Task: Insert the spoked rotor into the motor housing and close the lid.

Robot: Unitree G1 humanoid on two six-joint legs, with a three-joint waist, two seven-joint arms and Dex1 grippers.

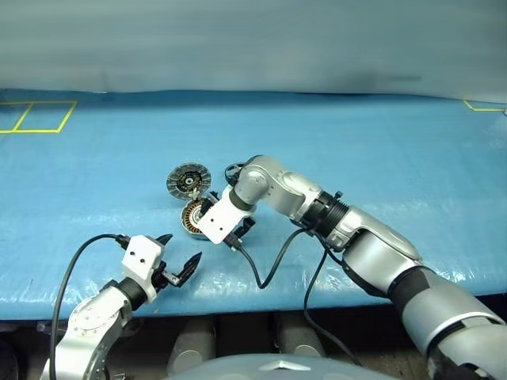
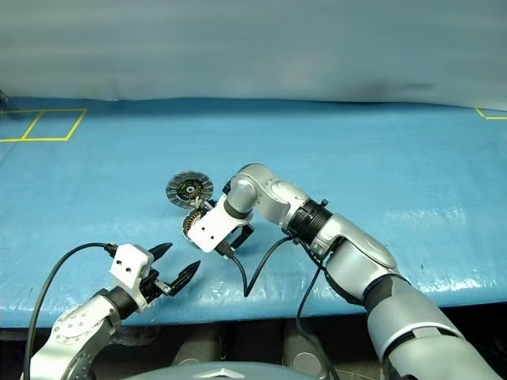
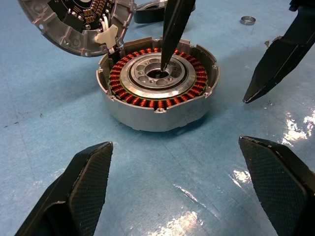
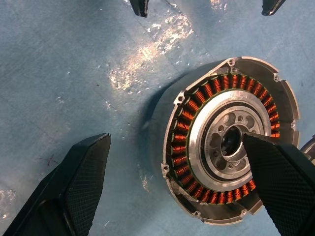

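The motor housing (image 3: 157, 105) sits open on the blue mat, its copper windings (image 4: 197, 113) ringing a metal bearing. The lid (image 1: 188, 180) stands tilted open at the housing's far side, inside face showing. My right gripper (image 4: 174, 140) hangs open over the housing, one finger (image 3: 172, 29) pointing down into the bearing hole and the other finger (image 3: 280, 59) outside the rim. My left gripper (image 1: 178, 257) is open and empty, nearer the table's front edge and facing the housing. A black ring (image 1: 232, 169), apparently the spoked rotor, lies behind the right arm, mostly hidden.
A small metal ring (image 3: 248, 20) lies on the mat beyond the housing. Yellow tape squares (image 1: 32, 117) mark the far left of the blue table cover (image 1: 396, 158). Cables (image 1: 269, 273) trail from both wrists near the front edge.
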